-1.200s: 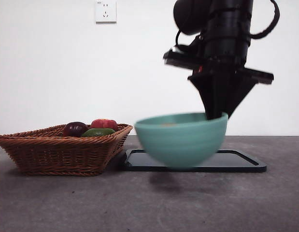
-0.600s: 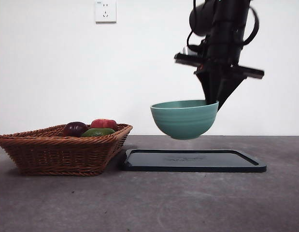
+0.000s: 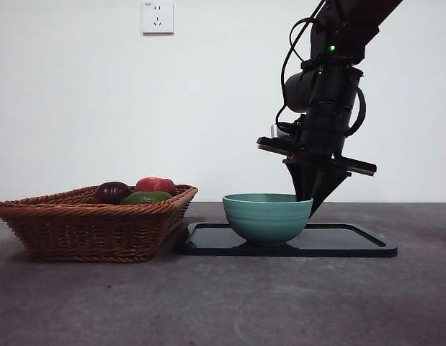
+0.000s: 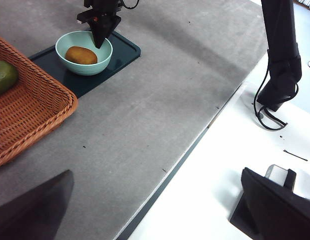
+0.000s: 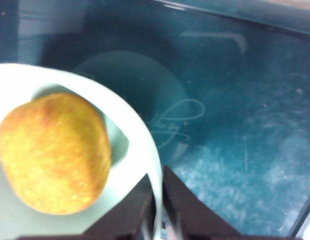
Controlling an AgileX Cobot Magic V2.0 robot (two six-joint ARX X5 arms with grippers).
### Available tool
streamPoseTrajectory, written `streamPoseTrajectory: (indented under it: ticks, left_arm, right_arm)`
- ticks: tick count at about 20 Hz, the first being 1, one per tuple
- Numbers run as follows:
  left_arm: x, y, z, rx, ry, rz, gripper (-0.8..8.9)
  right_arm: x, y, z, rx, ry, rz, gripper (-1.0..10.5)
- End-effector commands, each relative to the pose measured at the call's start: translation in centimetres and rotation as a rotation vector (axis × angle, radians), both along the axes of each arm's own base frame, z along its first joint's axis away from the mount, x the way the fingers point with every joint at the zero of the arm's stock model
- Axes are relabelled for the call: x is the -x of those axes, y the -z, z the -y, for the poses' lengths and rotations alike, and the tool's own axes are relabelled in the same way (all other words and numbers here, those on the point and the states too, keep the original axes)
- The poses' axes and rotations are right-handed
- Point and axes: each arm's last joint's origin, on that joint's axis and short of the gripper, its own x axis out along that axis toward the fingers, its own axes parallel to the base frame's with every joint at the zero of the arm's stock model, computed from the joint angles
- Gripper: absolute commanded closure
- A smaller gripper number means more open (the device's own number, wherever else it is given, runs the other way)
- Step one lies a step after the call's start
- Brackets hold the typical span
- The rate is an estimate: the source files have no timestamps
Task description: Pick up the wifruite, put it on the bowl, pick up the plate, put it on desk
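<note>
The wifruite (image 5: 53,152) lay inside the bowl (image 3: 267,216), as your left wrist view confirmed from across the desk (image 3: 223,303). The bowl itself sat on the dark tray (image 3: 352,244), toward the tray's end nearest the wicker basket (image 3: 86,223). Half a second earlier it hung in the air above that tray, and a second earlier it swung lower and nearer the camera, blurred. It had since come down onto the tray, level and upright.

Your right gripper (image 5: 157,212) had its two jaws pinching the bowl's rim on the side away from the basket, one jaw inside and one outside. Whether the bowl's full weight rested on the tray is hard to judge from the low front view, though no gap showed beneath it.

Your left gripper (image 4: 155,210) waited well away from the bowl, its jaws spread wide with nothing between them.

Judged against the task, the fruit step looked done, but the bowl was on the tray rather than on the bare desk. In the basket beside the tray lay a green fruit (image 3: 145,197), a dark purple fruit (image 3: 112,192) and a red fruit (image 3: 155,184).
</note>
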Motion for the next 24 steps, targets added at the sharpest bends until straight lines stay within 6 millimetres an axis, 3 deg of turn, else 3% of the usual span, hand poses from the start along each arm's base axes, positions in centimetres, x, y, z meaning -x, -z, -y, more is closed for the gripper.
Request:
streamPoseTrajectory:
  ticks: [1,2,4,7,9,12,15,17,19,24]
  left_arm:
    - [0.1,-0.4,-0.1,0.015,0.011,0.018,1.88]
    - [0.1,-0.4,-0.1,0.016,0.011,0.019,1.88]
    - [0.1,-0.4,-0.1,0.016,0.011,0.018,1.88]
    - [0.1,-0.4,-0.1,0.016,0.011,0.018,1.88]
    - [0.1,-0.4,-0.1,0.016,0.011,0.018,1.88]
    - [0.1,-0.4,-0.1,0.021,0.009,0.019,1.88]
    - [-0.1,-0.9,0.1,0.075,0.009,0.05,1.88]
    - [-0.2,-1.3,0.3,0.112,0.005,0.062,1.88]
    - [-0.3,-1.5,0.5,0.138,-0.004,0.057,1.88]
    - [-0.8,-2.0,1.4,0.172,-0.018,0.043,1.88]
  right_arm:
    - [-0.3,0.2,-0.3,0.002,-0.007,-0.003,7.6]
    - [-0.2,0.1,-0.3,0.004,-0.005,-0.009,6.3]
    - [0.3,-1.3,0.1,0.01,0.002,-0.014,5.4]
    - [2.9,-7.0,1.4,0.082,0.008,0.083,4.4]
    - [6.0,-12.3,2.6,0.102,0.008,0.199,4.0]
    - [12.3,-19.5,4.9,0.081,0.034,0.377,4.0]
    - [18.3,-23.3,6.6,0.121,0.047,0.477,4.0]
    - [21.6,-24.2,7.3,0.094,0.046,0.531,4.0]
    - [24.9,-23.9,8.1,0.069,0.052,0.548,3.9]
    - [31.9,-19.4,10.8,0.009,0.07,0.562,3.9]
